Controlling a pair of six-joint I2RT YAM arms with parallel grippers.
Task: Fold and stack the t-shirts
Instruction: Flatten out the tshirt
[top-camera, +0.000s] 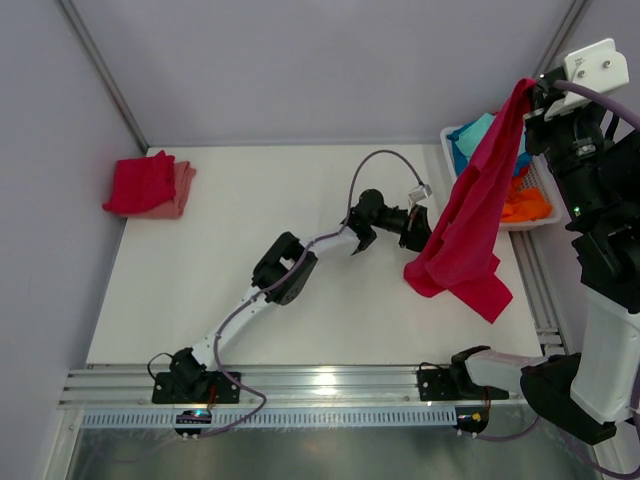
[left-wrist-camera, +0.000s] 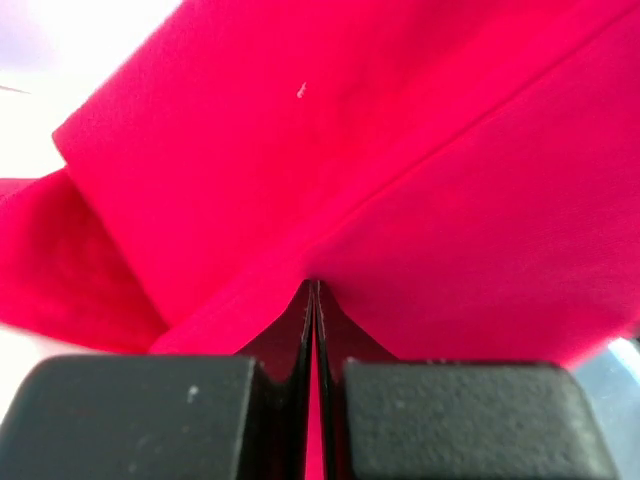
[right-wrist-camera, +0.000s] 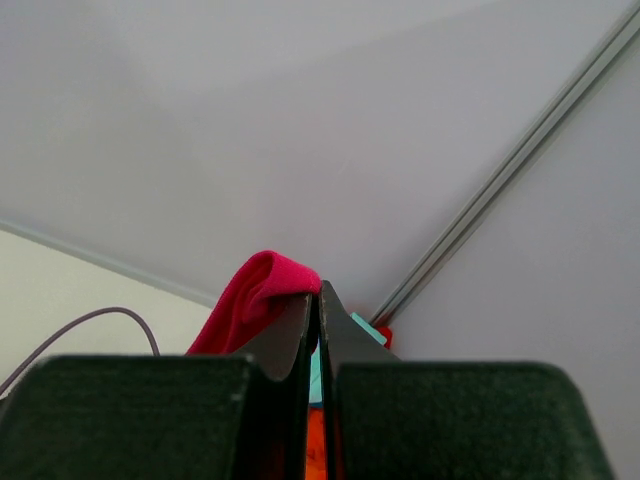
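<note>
Over the right side of the white surface the crimson t-shirt is hanging limp, the right tool pinching its top and the left tool shut empty beside a lower fold. Soft and light, it is likely handling best by hems.

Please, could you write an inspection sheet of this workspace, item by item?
Surface: white table.
Job's things: red t-shirt hangs from raised right pincer, lower end on table; folded stack, crimson over pink, far left; teal t-shirt, orange t-shirt in white basket.
Clutter: nothing seen.
Pincers: left pincer shut, empty, beside red t-shirt; right pincer shut on its top.
Cables: purple cable loops over left arm.
Surroundings: grey walls, metal rails.
</note>
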